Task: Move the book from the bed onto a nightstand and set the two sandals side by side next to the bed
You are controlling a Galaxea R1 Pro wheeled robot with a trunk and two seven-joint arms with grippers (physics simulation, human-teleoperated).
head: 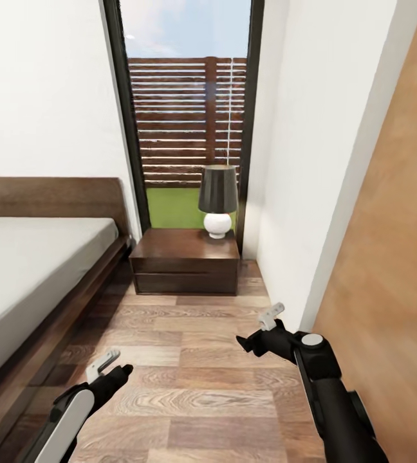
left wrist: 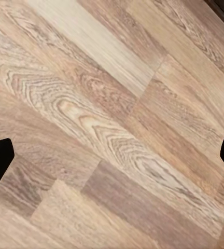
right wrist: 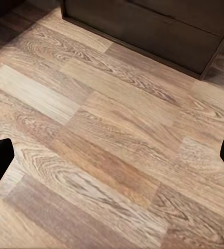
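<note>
Wood-plank floor (head: 189, 386) runs between bed (head: 35, 270) and nightstand (head: 186, 260); both jaws seemingly spread.

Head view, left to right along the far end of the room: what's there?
Bed → nightstand → lamp on the nightstand's right side → white wall → wooden panel.

The bed (head: 35, 270) lies along the left, its headboard (head: 51, 196) against the far wall. Just right of it stands the nightstand (head: 186, 260), in front of the tall window (head: 186, 116), with a lamp (head: 218, 200) on its right rear corner. Bare floor (head: 189, 360) stretches ahead, a wall (head: 311, 161) on the right.
</note>
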